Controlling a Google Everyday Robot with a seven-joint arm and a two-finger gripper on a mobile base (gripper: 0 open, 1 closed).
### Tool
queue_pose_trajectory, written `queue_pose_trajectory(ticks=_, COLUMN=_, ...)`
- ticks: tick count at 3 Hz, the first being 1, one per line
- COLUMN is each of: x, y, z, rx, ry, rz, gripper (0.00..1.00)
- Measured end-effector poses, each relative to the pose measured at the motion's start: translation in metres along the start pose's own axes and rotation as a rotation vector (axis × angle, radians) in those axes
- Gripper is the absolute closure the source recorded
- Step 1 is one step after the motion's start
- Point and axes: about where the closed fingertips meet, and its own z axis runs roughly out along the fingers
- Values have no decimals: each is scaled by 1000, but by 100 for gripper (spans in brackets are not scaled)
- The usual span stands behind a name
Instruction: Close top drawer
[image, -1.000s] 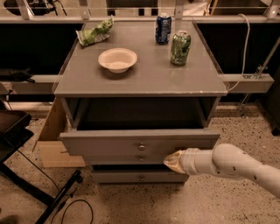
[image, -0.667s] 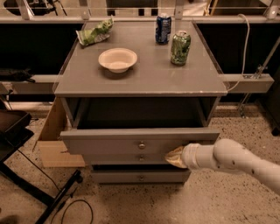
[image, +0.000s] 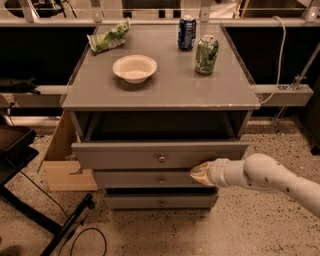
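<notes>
While the top drawer (image: 125, 155) of a grey cabinet (image: 165, 95) stands partly pulled out, its long flat front set forward of the cabinet's top edge and a dark gap showing above it, the robot's gripper (image: 202, 173) sits at the lower edge of that front, to the right of the small round knob (image: 161, 158). The yellowish tip appears to rest against the wood, overlapping the strip where the top front meets the middle drawer front (image: 140, 179); whether the gripper is spread or pressed together cannot be told from where I stand. Behind it a white arm (image: 270, 176) reaches in from the lower right.

Below the middle front, a bottom drawer front (image: 160, 201) juts out slightly, and each of the two carries a similar knob at its centre.

On the cabinet top lie a cream bowl (image: 134, 68) toward the left, a crumpled green bag (image: 107, 39) at the back left corner, a blue can (image: 186, 32) upright at the back, and a green can (image: 206, 55) upright just in front and to the right of it, the two cans apart.

Beside the cabinet's left flank an open cardboard (image: 62, 162) box stands on the speckled floor (image: 240, 225), where a dark cable (image: 85, 237) loops near the bottom left.
</notes>
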Motion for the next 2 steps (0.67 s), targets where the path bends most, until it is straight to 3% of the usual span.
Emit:
queue_pose_trajectory(ticks=1, x=0, y=-17, z=3, rx=15, ry=-4, rz=-6, gripper=82)
queue_pose_trajectory(ticks=2, x=0, y=-17, z=3, rx=15, ry=-4, rz=-6, gripper=58)
